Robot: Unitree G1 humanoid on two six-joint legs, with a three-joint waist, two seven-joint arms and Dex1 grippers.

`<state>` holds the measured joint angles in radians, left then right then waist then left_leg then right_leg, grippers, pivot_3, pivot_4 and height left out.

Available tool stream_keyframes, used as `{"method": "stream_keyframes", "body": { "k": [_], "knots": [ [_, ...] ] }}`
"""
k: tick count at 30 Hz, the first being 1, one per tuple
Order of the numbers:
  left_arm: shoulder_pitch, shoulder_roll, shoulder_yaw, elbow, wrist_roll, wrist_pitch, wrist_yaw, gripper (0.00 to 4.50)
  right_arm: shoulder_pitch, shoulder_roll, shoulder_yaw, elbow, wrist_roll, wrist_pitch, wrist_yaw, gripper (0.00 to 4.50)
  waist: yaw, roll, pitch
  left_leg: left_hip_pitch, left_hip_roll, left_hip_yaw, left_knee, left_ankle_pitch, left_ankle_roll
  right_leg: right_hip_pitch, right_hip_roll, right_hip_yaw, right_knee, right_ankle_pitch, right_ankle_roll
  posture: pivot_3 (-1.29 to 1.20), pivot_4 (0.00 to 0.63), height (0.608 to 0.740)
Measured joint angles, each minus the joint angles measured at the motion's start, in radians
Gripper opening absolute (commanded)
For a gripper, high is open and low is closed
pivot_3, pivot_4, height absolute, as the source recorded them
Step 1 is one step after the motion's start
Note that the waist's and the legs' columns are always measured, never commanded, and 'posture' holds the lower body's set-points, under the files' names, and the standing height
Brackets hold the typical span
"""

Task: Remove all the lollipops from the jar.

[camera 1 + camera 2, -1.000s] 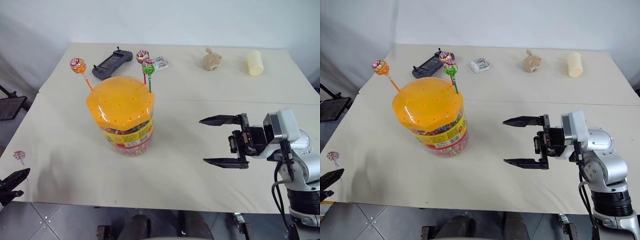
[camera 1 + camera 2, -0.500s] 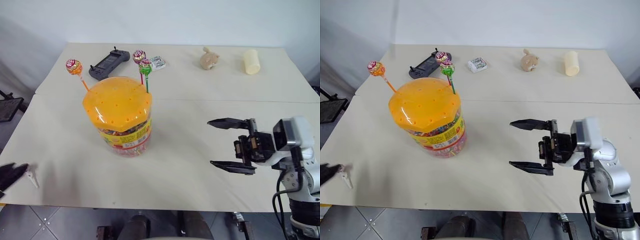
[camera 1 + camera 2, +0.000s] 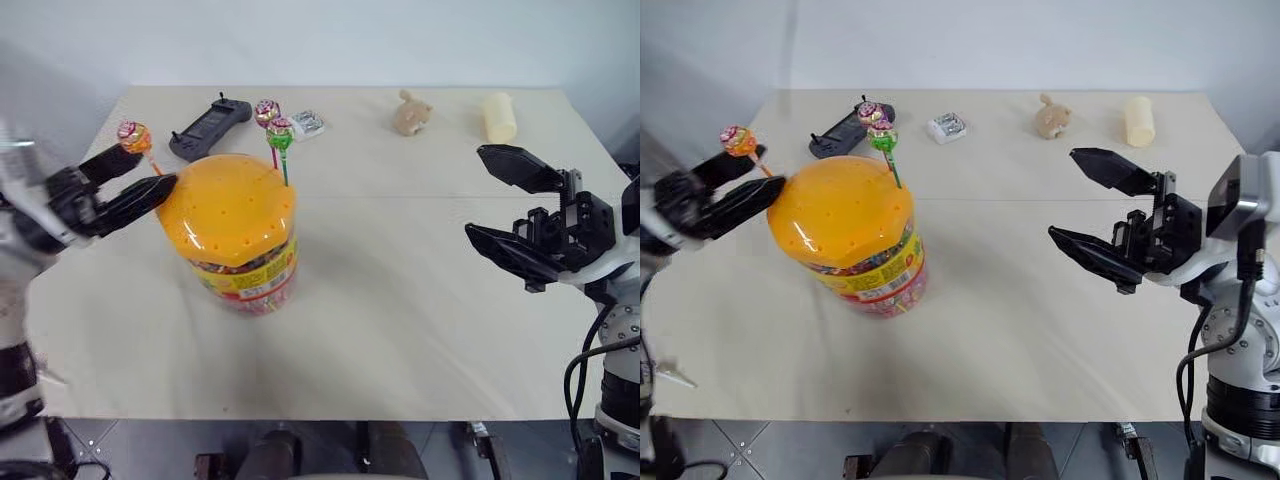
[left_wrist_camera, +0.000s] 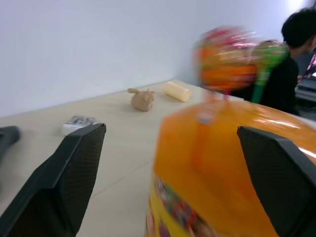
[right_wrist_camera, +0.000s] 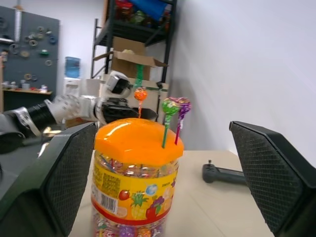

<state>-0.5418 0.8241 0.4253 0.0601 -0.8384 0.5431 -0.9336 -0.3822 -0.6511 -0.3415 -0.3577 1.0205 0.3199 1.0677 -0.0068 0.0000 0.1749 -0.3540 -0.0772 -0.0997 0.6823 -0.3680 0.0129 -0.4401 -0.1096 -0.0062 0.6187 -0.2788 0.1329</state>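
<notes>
The jar (image 3: 238,235) stands upright on the counter (image 3: 400,330), toward its left side and nearer the front edge than the back. Three lollipops are seen planted in the holes of the orange lid (image 3: 228,205): an orange one (image 3: 132,135) at the lid's left edge, and a green one (image 3: 279,136) and a pink one (image 3: 266,110) close together at its back.

The left gripper (image 3: 133,185) is held at the lid's left edge with its jaws spread wide and empty, the orange lollipop's stick (image 3: 153,165) lying between or just behind them; which cannot be told. The right gripper (image 3: 510,205) hangs well apart over the right side, jaws wide, holding nothing.

The step in hand is judged to be the grasp of the orange lollipop. The jaws should be centred on the stick just below the candy head, not on the head itself. Contact with the lid should be avoided, since the jar may tip. The pull should be made along the stick's own slant, so that the stick is not bent in its hole.
</notes>
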Motion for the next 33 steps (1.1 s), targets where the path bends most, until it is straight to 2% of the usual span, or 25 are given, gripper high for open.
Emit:
{"method": "stream_keyframes", "body": {
  "k": [1,2,6,10,16,20,23,27,30,32,33],
  "knots": [
    [-0.026,0.0,-0.018,0.008,0.007,0.002,-0.008,4.37,-0.001,0.002,0.005,-0.009,0.0,0.005,-0.012,4.5,-0.001,0.0,0.0,0.0,-0.002,0.0,0.0,0.0,0.0,-0.001,-0.001,-0.001,0.001,0.0,0.0,0.0,0.15,0.74],
    [-0.04,0.0,-0.028,0.018,0.009,0.002,-0.014,4.19,-0.002,0.007,0.011,-0.017,-0.001,0.007,-0.018,4.5,-0.002,0.0,0.0,0.0,-0.003,0.0,0.0,0.0,0.0,-0.003,-0.002,-0.001,0.001,0.0,0.0,0.0,0.15,0.74],
    [-0.054,0.0,-0.042,0.047,0.012,0.014,-0.04,3.19,-0.002,0.019,0.02,-0.043,-0.003,0.008,-0.048,4.5,0.004,0.0,0.0,0.0,-0.003,0.0,0.002,0.0,0.0,-0.003,-0.002,-0.001,0.003,0.0,0.0,0.0,0.15,0.74],
    [-0.054,0.0,-0.044,0.072,0.015,0.03,-0.071,1.83,-0.001,0.021,0.02,-0.057,-0.01,0.008,-0.061,4.5,0.012,0.0,0.0,0.0,-0.003,-0.001,0.002,0.001,0.0,-0.003,-0.003,-0.001,0.002,0.0,0.0,0.0,0.15,0.74],
    [-0.054,-0.001,-0.041,0.071,0.007,0.05,-0.092,0.04,-0.001,0.032,0.02,-0.061,-0.018,0.006,-0.069,4.5,0.012,0.0,0.0,0.0,-0.003,-0.001,0.002,0.001,0.0,-0.003,-0.003,-0.001,0.004,0.0,0.0,0.0,0.15,0.74],
    [-0.056,-0.034,-0.006,0.071,-0.03,0.08,-0.058,0.04,-0.007,0.038,0.02,-0.06,-0.022,0.005,-0.064,4.5,0.01,0.0,0.0,0.0,-0.003,-0.001,0.002,0.001,0.0,-0.003,-0.003,-0.001,0.004,0.0,0.0,0.0,0.15,0.74],
    [-0.104,-0.062,0.072,0.071,-0.124,0.144,0.033,0.04,-0.026,0.041,0.022,-0.04,-0.021,0.005,-0.049,4.5,0.009,-0.002,0.001,0.0,-0.003,-0.001,0.003,0.001,0.0,-0.003,-0.003,-0.001,0.005,0.0,0.0,0.0,0.15,0.74],
    [-0.132,-0.022,0.208,0.072,-0.213,0.213,0.177,0.04,-0.04,0.046,0.026,-0.018,-0.021,0.005,-0.025,4.5,-0.002,-0.002,0.001,0.0,-0.003,-0.001,0.001,0.0,0.0,-0.005,-0.002,0.0,0.004,0.0,0.0,0.0,0.15,0.74],
    [0.002,0.094,0.245,0.067,-0.167,0.268,0.246,0.04,-0.053,0.053,0.042,0.01,-0.024,0.005,-0.001,4.5,-0.021,-0.002,0.001,0.001,-0.003,-0.001,0.0,0.0,0.0,-0.005,-0.002,0.0,0.004,0.0,0.0,0.0,0.15,0.74],
    [0.161,0.159,0.253,0.052,-0.091,0.306,0.28,0.04,-0.051,0.055,0.049,0.017,-0.029,0.005,0.02,4.5,-0.026,-0.001,0.001,0.002,-0.004,-0.001,-0.002,0.0,0.0,-0.005,-0.001,0.004,0.004,0.0,0.0,0.0,0.15,0.74],
    [0.287,0.187,0.256,0.018,-0.03,0.317,0.297,0.04,-0.043,0.054,0.056,0.019,-0.034,0.005,0.037,4.5,-0.029,-0.001,0.001,0.003,-0.003,-0.001,-0.002,0.0,-0.001,-0.005,-0.001,0.005,0.004,0.0,0.0,0.0,0.15,0.74]
  ]
}}
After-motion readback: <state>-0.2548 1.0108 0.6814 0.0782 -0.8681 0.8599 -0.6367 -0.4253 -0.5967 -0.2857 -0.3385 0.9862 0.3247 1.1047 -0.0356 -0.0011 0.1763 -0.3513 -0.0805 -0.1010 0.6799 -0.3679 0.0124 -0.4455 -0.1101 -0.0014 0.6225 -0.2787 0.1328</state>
